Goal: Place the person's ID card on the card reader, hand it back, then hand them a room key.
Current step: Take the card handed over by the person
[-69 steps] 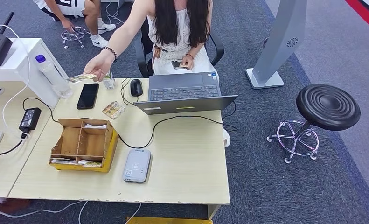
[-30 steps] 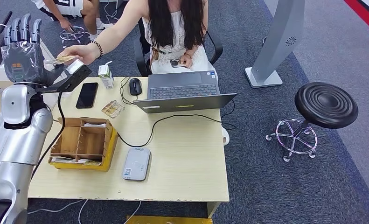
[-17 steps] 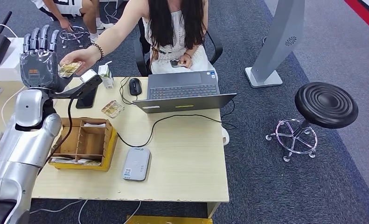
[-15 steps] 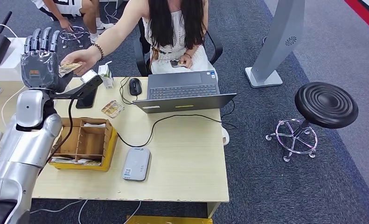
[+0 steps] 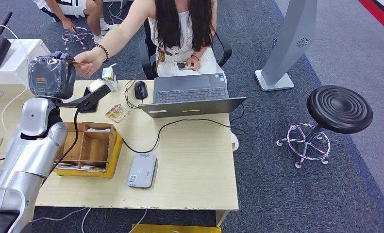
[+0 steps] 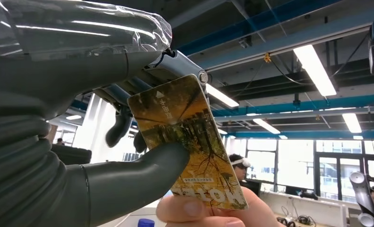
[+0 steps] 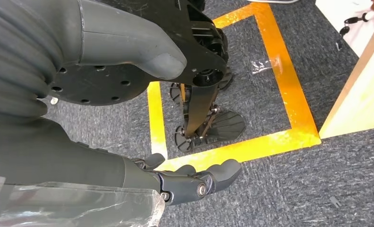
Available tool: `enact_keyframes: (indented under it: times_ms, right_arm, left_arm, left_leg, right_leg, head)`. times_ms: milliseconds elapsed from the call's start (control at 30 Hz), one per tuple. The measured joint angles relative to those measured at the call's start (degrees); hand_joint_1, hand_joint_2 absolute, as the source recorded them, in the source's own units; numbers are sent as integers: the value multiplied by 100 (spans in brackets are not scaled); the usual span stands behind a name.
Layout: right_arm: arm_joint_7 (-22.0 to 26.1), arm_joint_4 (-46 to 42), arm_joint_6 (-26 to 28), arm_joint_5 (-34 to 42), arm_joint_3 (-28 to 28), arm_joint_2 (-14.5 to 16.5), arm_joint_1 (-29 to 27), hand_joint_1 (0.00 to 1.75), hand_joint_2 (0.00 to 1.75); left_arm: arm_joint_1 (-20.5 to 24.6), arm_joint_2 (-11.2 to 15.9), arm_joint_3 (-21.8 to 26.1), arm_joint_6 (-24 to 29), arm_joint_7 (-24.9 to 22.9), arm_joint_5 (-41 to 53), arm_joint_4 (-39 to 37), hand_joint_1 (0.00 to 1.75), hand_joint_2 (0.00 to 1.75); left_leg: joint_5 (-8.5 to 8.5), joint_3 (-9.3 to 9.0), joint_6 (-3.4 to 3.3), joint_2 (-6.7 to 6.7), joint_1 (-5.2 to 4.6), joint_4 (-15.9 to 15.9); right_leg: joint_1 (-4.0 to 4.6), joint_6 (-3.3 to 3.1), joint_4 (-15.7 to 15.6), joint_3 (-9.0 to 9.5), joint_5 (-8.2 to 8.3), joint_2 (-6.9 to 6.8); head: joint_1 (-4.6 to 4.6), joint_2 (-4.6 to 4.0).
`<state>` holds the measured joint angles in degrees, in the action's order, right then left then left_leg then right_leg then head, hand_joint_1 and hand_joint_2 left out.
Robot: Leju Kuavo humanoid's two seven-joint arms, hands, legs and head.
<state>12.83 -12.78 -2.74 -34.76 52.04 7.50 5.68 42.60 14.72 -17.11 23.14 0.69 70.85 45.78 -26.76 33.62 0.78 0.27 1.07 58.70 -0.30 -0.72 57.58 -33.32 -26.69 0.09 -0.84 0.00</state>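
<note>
Left hand point(image 6: 128, 156) pinching yellow printed ID card point(image 6: 189, 142), person's hand point(image 6: 208, 213) gripping opposite end. Risk: tugging before release, card slipping or bending.

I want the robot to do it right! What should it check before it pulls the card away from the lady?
1. Left hand pinching the ID card between thumb and fingers: ok.
2. Person's hand has let go: not ok, their fingers hold the card's end.
3. Card reader has nothing on top: ok.
4. Way from hand to reader: ok; the wooden organizer sits below.
5. Right hand holds nothing: ok, it hangs over the floor.
</note>
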Motion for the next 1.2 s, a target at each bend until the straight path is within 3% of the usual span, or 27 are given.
enact_keyframes:
  times_ms: [567,700,933,1200]
  right_arm:
    - [-8,12,1,-39,0,-1,-6,0,175]
    - [1,16,34,-9,2,-1,-37,0,175]
    - [114,21,77,74,50,-1,-136,0,175]
    - [122,21,75,74,58,-1,-146,0,175]
  left_arm:
    - [-77,-153,-40,108,94,-214,-3,175,175]
    - [-578,-205,-63,290,275,-392,605,175,175]
    - [-2082,-245,-402,229,281,-434,2553,175,175]
    - [-2458,-218,-524,186,244,-493,3268,175,175]
  left_leg:
    - [-1,0,-1,0,-1,0]
    - [-6,0,-6,4,-3,0]
    - [-21,3,-21,4,-6,0]
    - [-20,3,-23,3,-5,0]
  right_leg:
    - [-1,0,0,0,0,0]
    - [-2,3,-1,0,-3,4]
    - [-5,15,-3,0,-19,4]
    - [-5,15,-4,2,-18,0]
  head:
    - [0,0]
    - [-1,0]
    - [0,0]
    - [-1,0]
